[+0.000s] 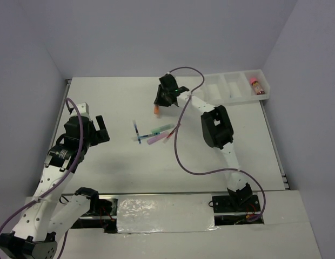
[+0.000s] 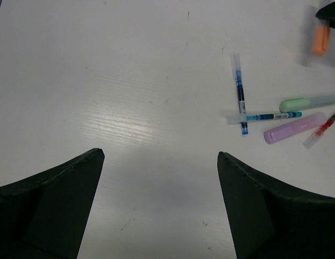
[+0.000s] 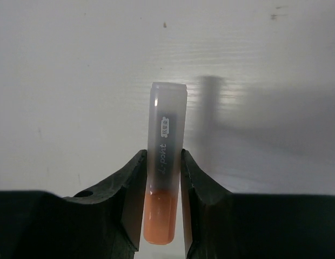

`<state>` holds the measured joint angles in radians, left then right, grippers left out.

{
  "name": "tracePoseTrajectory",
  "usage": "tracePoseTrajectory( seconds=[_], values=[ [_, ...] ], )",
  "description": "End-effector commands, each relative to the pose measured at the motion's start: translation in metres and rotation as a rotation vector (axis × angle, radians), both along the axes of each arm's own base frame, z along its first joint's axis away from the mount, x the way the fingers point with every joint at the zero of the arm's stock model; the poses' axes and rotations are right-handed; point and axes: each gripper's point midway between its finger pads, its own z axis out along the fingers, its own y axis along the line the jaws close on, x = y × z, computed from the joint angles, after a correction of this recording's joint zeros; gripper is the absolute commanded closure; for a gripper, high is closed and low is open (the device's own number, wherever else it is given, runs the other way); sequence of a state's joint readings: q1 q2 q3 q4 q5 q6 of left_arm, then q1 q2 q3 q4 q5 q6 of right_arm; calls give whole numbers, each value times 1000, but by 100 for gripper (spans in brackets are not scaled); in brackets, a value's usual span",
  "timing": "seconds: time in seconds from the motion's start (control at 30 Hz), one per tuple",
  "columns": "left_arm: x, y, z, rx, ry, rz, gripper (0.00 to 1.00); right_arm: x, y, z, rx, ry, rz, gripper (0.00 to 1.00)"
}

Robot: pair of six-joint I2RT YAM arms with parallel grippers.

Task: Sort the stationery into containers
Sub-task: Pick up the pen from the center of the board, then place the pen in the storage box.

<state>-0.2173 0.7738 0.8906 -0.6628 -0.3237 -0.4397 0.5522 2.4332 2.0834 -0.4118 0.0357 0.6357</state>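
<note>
While I watched the wrist view, the right hand [image 3: 162, 156] was clamped on the orange highlighter [image 3: 166, 129]. It had a frosted barrel printed "L-point". Its orange end sat back between the fingers, and its clear end jutted past the tips over the surface [image 3: 75, 65]. The left hand [image 2: 159, 153] gaped wide.

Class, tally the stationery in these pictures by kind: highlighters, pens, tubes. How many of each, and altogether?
Highlighters: 3, orange highlighter, green highlighter, purple highlighter
Pens: 3, dark-blue pen, teal pen, red pen
Tubes: 1, pink-capped tube
Total: 7
</note>
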Motion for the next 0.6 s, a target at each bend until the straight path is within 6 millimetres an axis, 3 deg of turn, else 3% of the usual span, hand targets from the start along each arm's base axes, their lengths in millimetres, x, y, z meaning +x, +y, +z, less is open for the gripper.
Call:
tracePoseTrajectory(
  seconds=[0.0,0.03,0.07,0.1,0.13,0.17,0.23,0.27,0.33,0.37,0.43,0.5,0.53,0.57],
  values=[
    [7,-5,18,-5,-68,-40,1,9,-24,153,265,-246,77,95],
    [8,-7,19,-8,-75,-49,1,11,-58,194,251,-330,71,95],
    [9,-8,19,-6,-75,-57,1,10,-78,205,226,-356,69,95],
    [11,-13,20,-18,-76,-84,1,9,-100,204,182,-360,64,95],
    [14,-18,25,-28,-93,-107,1,15,-149,199,72,-364,23,95],
    [18,-23,22,-40,-82,-131,1,13,-179,211,15,-389,-18,95],
    [25,-35,32,-89,-86,-159,1,13,-237,191,-151,-359,-56,96],
    [31,-40,25,-112,-39,-150,1,17,-278,184,-204,-342,-110,97],
    [42,-58,42,-138,-59,-192,1,20,-317,171,-302,-324,-100,96],
    [53,-65,37,-141,-31,-191,1,22,-347,167,-328,-313,-129,96],
    [67,-83,55,-157,-55,-231,1,32,-370,153,-384,-290,-110,93],
    [84,-101,50,-174,-18,-269,1,43,-385,151,-372,-303,-91,91],
    [91,-111,62,-176,-43,-297,1,51,-391,135,-375,-286,-83,91],
    [102,-115,55,-153,-29,-291,1,55,-399,130,-385,-283,-110,91]
  ],
)
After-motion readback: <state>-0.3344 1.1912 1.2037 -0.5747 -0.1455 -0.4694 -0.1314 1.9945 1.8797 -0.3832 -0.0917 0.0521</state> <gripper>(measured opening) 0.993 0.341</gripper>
